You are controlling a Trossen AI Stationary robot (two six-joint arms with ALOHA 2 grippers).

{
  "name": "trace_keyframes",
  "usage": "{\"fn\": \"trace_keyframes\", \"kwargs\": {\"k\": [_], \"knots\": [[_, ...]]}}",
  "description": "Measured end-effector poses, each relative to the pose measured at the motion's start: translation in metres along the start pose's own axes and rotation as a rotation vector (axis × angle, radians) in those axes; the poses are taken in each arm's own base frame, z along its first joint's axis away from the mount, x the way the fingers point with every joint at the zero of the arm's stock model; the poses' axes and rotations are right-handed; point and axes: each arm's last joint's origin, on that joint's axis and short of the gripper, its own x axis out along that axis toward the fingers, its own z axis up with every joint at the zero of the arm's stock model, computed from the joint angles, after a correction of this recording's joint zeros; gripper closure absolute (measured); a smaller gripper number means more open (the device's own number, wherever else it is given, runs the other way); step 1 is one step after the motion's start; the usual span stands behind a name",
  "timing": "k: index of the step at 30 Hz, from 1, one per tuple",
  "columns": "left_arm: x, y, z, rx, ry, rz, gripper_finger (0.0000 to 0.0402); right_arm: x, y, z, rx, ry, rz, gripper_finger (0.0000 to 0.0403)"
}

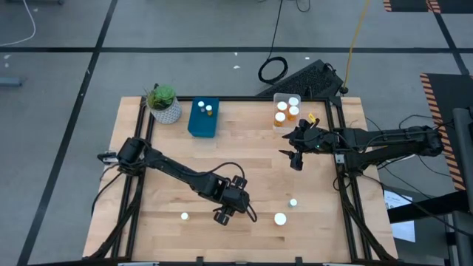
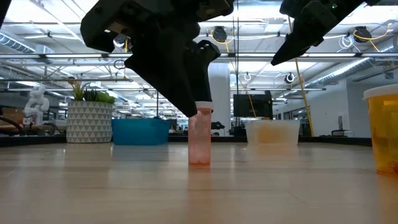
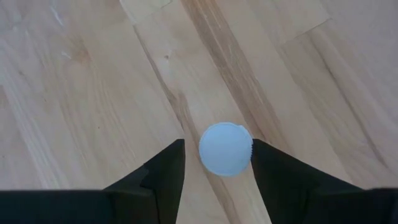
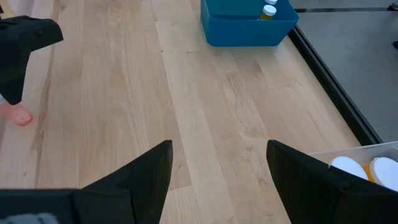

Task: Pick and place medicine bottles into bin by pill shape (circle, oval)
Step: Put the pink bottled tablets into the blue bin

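Left wrist view | bottle: round white cap, seemingly ungripped | left fingers wide, straddling it

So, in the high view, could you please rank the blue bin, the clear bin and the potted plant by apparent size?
1. Blue bin
2-3. Clear bin and potted plant: these look about alike, so I won't rank them.

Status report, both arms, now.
Left gripper open, straddling an upright bottle. Right gripper open, empty, near the clear bin. Nothing in the way.
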Motion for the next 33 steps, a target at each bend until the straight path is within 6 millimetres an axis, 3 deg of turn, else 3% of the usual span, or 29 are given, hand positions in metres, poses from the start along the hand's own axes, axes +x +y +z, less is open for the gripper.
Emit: {"fn": "trace_keyframes", "kwargs": {"k": [17, 26, 33], "knots": [[0.0, 0.0, 0.0, -0.005, 0.0, 0.0, 0.0218, 0.0, 0.0, 0.0, -0.003, 0.0, 0.0, 0.0148], [0.0, 0.0, 0.0, -0.005, 0.0, 0.001, 0.0273, 0.0, 0.0, 0.0, -0.004, 0.0, 0.0, 0.0148], [-0.0002, 0.0011, -0.0008, -0.007, 0.007, 0.001, 0.0278, 0.0, 0.0, 0.0, -0.004, 0.0, 0.0, 0.0148]]}}
